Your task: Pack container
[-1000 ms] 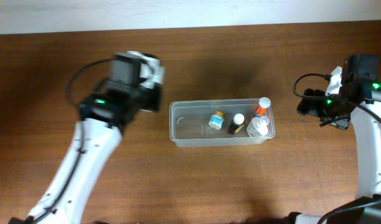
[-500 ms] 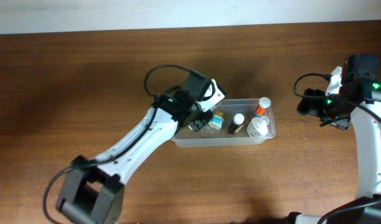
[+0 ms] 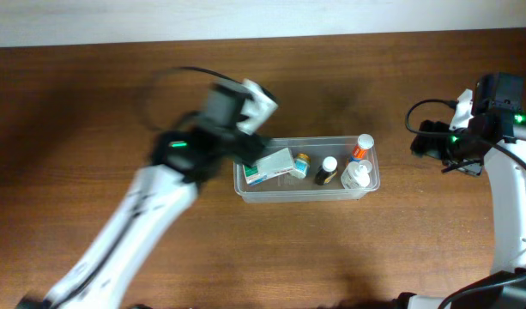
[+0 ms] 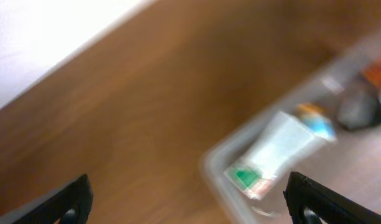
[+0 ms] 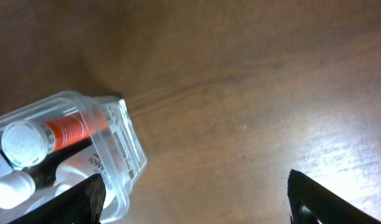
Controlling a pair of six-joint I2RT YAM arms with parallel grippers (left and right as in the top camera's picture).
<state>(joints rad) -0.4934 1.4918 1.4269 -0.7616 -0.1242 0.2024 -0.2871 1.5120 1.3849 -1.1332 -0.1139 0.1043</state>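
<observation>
The container [image 3: 245,194] is a clear tub at the table's middle. In its left half lies a white and green box [image 3: 271,165], tilted. To the box's right stand small bottles [image 3: 328,170] and an orange tube [image 3: 362,146]. My left gripper [image 3: 244,144] hangs blurred at the tub's left end. The left wrist view shows this gripper [image 4: 190,208] open and empty, with the box [image 4: 271,152] and the tub's rim [image 4: 215,168] ahead. My right gripper [image 3: 426,146] hovers right of the tub. It [image 5: 196,205] is open over bare wood, beside the tub's corner [image 5: 125,143].
The table is dark brown wood, with a pale wall strip [image 3: 245,17] along its far edge. The right arm's cable [image 3: 417,116] loops above its gripper. Bare wood [image 3: 374,257] lies in front of the tub.
The left gripper carried the box over the tub, opened and let it go; the box now lies inside. The left arm is drawing back to the left. The right arm has not moved.
</observation>
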